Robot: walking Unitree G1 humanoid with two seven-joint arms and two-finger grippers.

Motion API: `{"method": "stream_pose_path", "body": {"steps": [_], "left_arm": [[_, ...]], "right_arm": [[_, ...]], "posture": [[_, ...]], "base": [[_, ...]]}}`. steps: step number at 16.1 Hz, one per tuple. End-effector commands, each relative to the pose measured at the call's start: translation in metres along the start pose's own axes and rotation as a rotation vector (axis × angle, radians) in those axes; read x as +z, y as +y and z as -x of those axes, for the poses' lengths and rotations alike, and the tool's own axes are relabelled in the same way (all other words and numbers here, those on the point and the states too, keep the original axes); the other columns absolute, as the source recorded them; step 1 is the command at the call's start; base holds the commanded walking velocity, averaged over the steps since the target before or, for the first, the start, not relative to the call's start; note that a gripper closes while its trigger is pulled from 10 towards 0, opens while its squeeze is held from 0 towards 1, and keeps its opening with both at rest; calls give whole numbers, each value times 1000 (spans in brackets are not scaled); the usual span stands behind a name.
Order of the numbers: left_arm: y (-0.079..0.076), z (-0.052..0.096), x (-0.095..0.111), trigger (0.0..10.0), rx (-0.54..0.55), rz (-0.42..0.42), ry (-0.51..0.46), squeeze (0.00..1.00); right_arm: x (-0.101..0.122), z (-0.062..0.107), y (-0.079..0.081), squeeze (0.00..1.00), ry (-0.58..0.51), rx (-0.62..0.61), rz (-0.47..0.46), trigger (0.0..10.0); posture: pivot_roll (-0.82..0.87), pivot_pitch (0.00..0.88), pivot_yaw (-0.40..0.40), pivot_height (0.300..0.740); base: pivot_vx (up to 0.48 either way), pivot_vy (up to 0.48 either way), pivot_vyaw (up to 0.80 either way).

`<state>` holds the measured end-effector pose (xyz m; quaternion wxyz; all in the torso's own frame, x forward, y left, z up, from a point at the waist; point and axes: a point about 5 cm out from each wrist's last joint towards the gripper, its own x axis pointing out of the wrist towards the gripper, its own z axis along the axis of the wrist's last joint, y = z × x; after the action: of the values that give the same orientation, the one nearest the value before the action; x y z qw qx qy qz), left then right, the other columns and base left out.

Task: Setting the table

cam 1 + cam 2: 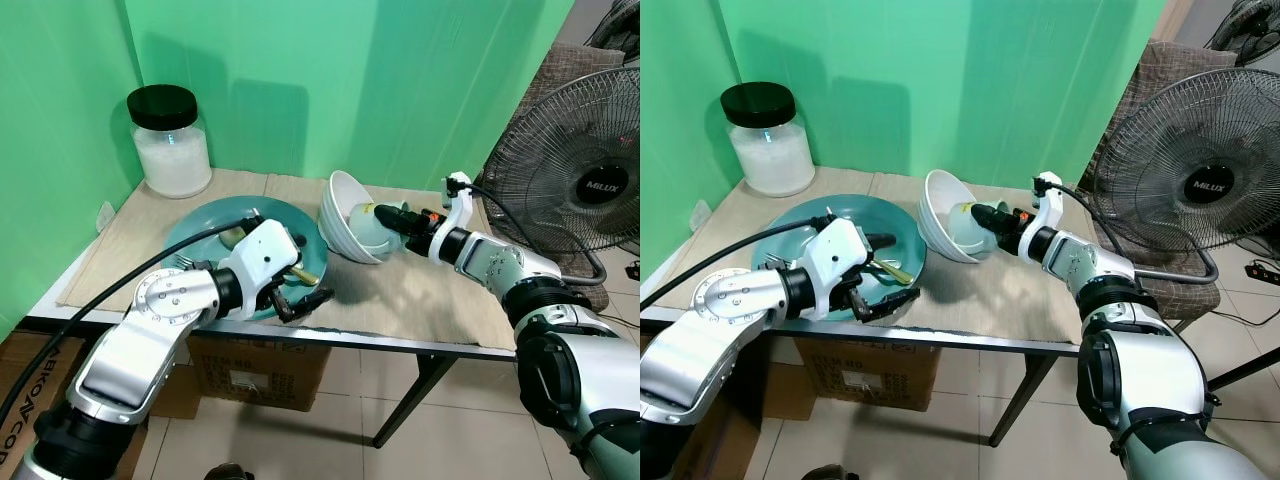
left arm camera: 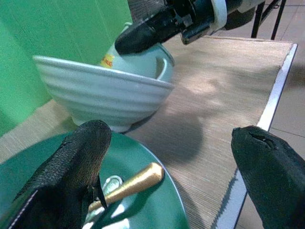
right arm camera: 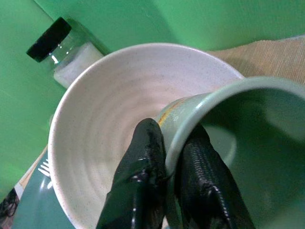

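Green-walled table (image 1: pixel 430 310): right gripper (image 3: pixel 174 164) pinching mug (image 3: pixel 248 143) rim inside tilted bowl (image 1: pixel 340 215); left gripper (image 2: pixel 176 167) agape at plate (image 1: pixel 200 235)'s four o'clock edge.

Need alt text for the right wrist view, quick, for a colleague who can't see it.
The right gripper pinches the rim of a pale green cup, which lies inside a tilted white ribbed bowl. Behind stand a black-lidded glass jar and a green wall.

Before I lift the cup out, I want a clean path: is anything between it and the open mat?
The right end effector pinches the pale green cup by its rim. The cup lies inside the tilted white bowl, whose wall surrounds it; that is the only obstruction. The mat beside it is bare.
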<state>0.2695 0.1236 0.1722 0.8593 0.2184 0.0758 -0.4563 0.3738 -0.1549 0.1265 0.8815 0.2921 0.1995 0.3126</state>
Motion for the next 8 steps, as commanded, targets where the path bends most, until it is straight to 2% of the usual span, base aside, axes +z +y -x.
{"method": "stream_pose_path", "body": {"steps": [1,6,8], "left_arm": [[1,-1,3,10000,-3,-1,-5,0],[5,-1,3,10000,9,-6,-4,0],[9,0,3,10000,21,-8,-7,0]], "right_arm": [[11,-2,6,0,-31,39,5,0],[10,-2,9,0,-28,77,-12,0],[19,-3,12,0,-69,90,-5,0]], "posture": [[61,0,-117,740],[61,0,-110,740],[62,0,-103,740]], "base": [[0,0,0],[0,0,0],[0,0,0]]}}
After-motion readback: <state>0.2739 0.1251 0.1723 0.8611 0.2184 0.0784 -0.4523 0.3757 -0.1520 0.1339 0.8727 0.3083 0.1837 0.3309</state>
